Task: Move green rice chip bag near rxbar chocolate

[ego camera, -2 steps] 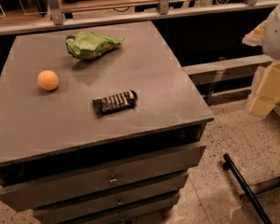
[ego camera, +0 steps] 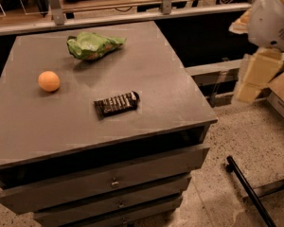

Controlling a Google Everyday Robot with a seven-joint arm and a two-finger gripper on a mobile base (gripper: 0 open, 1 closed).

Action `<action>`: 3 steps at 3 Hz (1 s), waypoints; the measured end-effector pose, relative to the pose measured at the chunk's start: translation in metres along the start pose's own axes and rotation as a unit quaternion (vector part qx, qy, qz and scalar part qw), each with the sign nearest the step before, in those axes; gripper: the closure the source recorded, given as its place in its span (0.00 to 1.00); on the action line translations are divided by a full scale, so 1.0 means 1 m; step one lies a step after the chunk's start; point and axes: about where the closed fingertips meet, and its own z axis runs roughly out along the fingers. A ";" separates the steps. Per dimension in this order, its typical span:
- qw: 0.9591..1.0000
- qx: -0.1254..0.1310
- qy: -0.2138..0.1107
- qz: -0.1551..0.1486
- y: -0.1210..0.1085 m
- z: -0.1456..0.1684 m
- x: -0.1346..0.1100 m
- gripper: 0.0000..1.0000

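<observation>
While the crinkled bright green foil rice chip bag (ego camera: 93,45) lies at the far edge of the grey cabinet top (ego camera: 170,79), well apart from the flat black-wrapped rxbar chocolate (ego camera: 117,103), the move is not begun. The gripper (ego camera: 255,74) hangs off to the right; open or closed, cannot tell.

The arm (ego camera: 274,13) enters the camera view at the upper right corner. It shows as a white, rounded housing cut off by the top and right edges. A tan piece (ego camera: 239,26) juts from the left side of this housing; what it is cannot be made out. Below the housing hangs the gripper (ego camera: 254,77), a pale cream, blocky assembly pointing downward and slightly leftward. It sits at the right side of the view, raised in free air.
</observation>
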 end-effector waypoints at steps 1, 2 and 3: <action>0.994 0.038 -0.059 -0.082 -0.052 0.014 -0.063 0.00; 0.971 0.061 -0.124 -0.196 -0.091 0.035 -0.144 0.00; 0.961 0.070 -0.130 -0.233 -0.097 0.034 -0.153 0.00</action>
